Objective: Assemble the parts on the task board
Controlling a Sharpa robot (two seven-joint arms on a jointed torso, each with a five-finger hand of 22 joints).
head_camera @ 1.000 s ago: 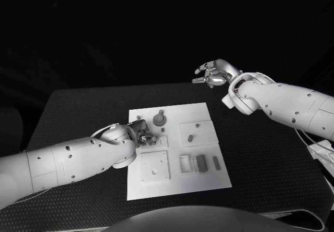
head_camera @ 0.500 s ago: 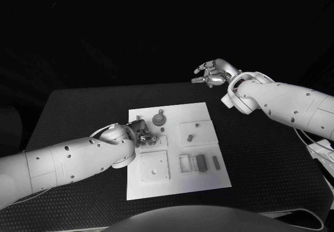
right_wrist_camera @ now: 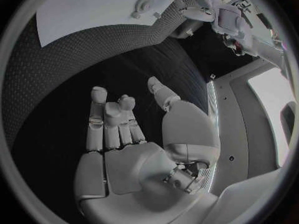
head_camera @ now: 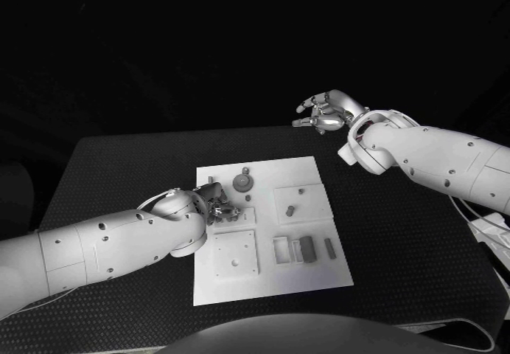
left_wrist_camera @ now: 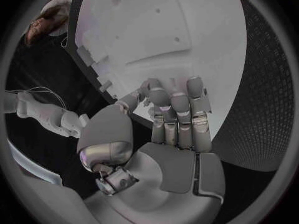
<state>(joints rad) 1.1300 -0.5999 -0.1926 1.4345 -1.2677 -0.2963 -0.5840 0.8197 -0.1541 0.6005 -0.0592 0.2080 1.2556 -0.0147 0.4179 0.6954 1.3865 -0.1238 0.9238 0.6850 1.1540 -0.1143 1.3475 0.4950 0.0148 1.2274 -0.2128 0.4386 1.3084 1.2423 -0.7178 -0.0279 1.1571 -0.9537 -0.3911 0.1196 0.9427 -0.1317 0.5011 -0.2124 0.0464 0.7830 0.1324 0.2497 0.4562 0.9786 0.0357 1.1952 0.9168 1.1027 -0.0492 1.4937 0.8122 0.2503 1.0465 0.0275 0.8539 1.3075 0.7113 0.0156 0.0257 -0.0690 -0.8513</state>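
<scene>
**Left hand on the board, right hand raised beyond the table**

Head view: the silver left hand lies low over the left-middle of the white rectangular task board, fingers bunched near a small recess; whether anything sits between them I cannot tell. The silver right hand hangs above the far edge of the black textured table, well apart from the board, fingers loosely curled and holding nothing. The board's long axis runs away from the robot, tilted slightly. On it I count one round grey disc part near the far end, two small dark pegs on a raised square plate, a dark grey oblong block standing beside a white frame, and one slim grey bar just to its right; block and bar both lie lengthwise along the board.

Left wrist view: the left hand's fingers stretch side by side onto the white board, thumb apart; no part is visible in the grasp.

Right wrist view: the right hand is half open, empty, over the table; the board and disc lie far off.
</scene>
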